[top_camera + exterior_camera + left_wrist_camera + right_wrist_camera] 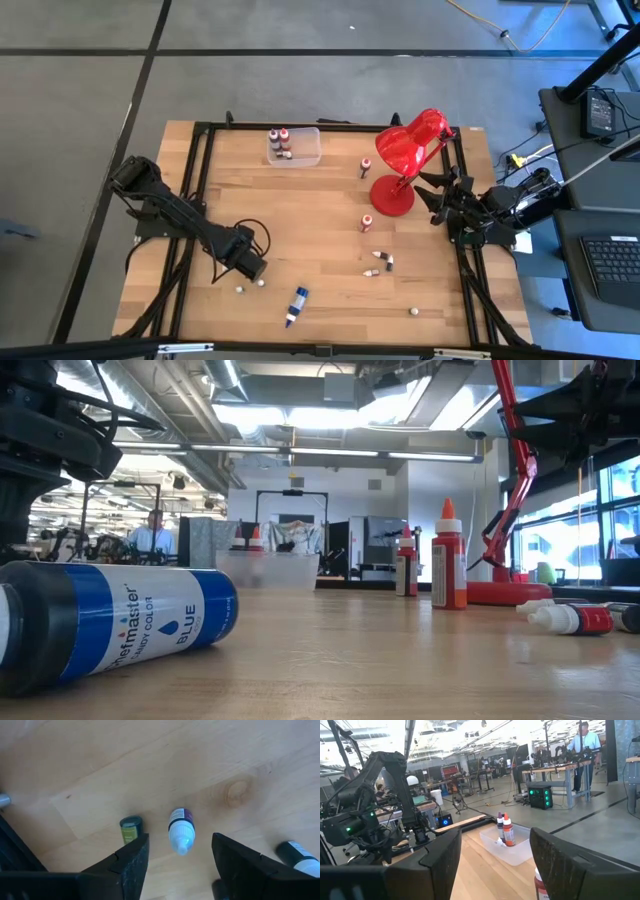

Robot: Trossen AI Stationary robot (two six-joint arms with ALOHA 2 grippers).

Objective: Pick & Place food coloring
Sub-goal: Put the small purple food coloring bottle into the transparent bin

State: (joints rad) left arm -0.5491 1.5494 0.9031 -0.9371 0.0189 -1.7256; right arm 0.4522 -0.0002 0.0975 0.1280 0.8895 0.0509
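fingers of my left gripper point(178, 865) are spread, hanging straight over a small food coloring bottle point(180, 823) standing upright on the table point(320, 215) near the front edge. its long axis runs along the gap between my fingers, white cap toward my wrist, so i'd come straight down and pinch across the body (not the tapered cap). farther off, my right gripper point(492, 865) waits, spread too, beside the red lamp point(405, 160).
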